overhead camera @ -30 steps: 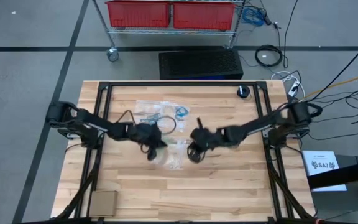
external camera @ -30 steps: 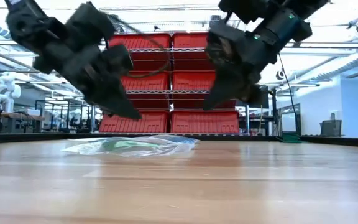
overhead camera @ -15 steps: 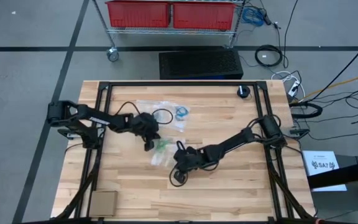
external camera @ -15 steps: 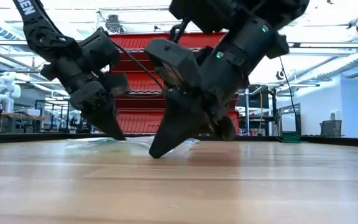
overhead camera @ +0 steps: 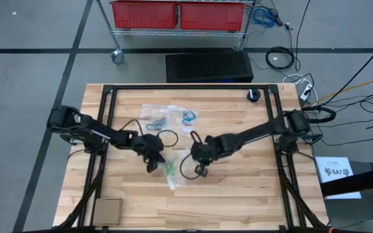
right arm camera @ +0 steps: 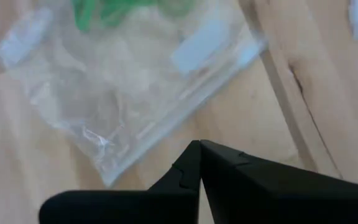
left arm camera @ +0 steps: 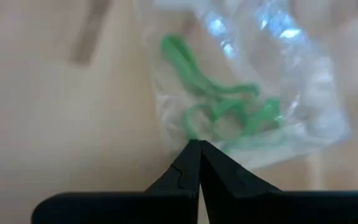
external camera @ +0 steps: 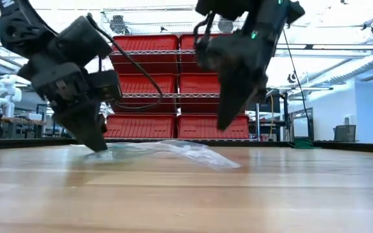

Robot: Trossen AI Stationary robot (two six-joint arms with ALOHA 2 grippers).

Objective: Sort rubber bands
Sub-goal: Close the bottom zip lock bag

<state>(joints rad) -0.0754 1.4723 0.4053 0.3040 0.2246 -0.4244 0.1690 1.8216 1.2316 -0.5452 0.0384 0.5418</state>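
Since half a second earlier my right hand (overhead camera: 200, 169) had lifted off the bench (overhead camera: 251, 194), closed and empty. Green rubber bands (left arm camera: 219, 109) lay bagged mid-frame: light, floppy; pinch the clear bag (overhead camera: 173, 176) edge. Left hand (overhead camera: 150, 167), fingers together, touched that bag.

Clear plastic bags (overhead camera: 173, 176) on the wooden table (overhead camera: 238, 194) — red bins (overhead camera: 177, 14) (shelved) behind.

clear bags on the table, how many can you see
3, possibly more overlapping. One holding green rubber bands lies between the two arms; one with a blue band is near the table's far middle; another lies just left of that.
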